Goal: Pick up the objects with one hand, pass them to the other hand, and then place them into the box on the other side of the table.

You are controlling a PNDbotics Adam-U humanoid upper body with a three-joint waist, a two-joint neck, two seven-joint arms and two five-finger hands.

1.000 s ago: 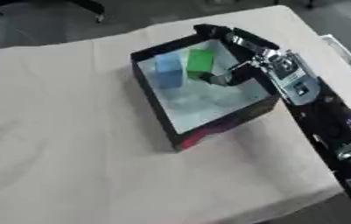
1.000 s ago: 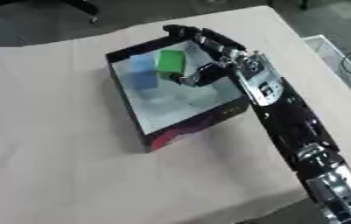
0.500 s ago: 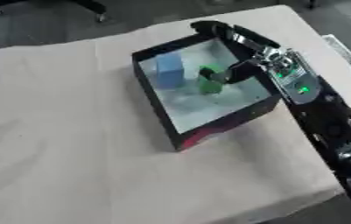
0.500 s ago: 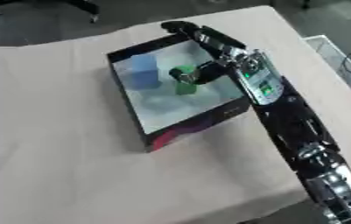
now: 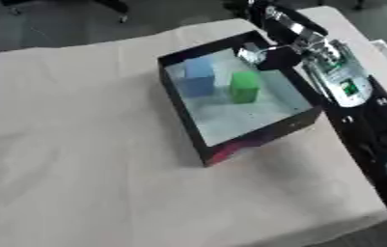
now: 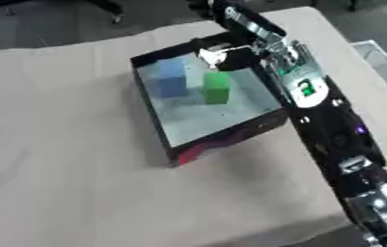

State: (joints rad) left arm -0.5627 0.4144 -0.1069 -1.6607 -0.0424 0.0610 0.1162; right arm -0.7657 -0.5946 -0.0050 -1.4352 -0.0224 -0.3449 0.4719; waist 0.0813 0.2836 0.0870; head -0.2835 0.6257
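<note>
Green block point(image 5: 244, 87) standing upright on the pale floor of the box point(image 5: 198, 141), right of centre, touching nothing that grips it. Just beside it, toward the far left corner of the same box, a blue block point(image 5: 199, 79), also upright, apart from the green one by a narrow strip of floor. Box itself black-walled, open-topped, turned askew on the counter point(image 5: 78, 159), with a red patch low on its near outer wall. Pale cloth covering the counter, lightly creased toward the left.

Above the far right corner of the box, the right robot hand point(image 5: 264, 54), reaching in from the lower right, over the rim and clear of both blocks. Nothing held in it: released. Fingers blurred, seemingly loosely bent rather than clenched, pointing roughly level and leftward over the box. Behind it, the black forearm point(image 6: 314, 99) running down along the right side of the box to the lower right corner, silver joints near the bottom edge, a small green light on its upper face.

Left robot hand nowhere to be seen in either view.

Dark floor beyond the far edge of the counter, with the legs of some dark furniture at the top left.
</note>
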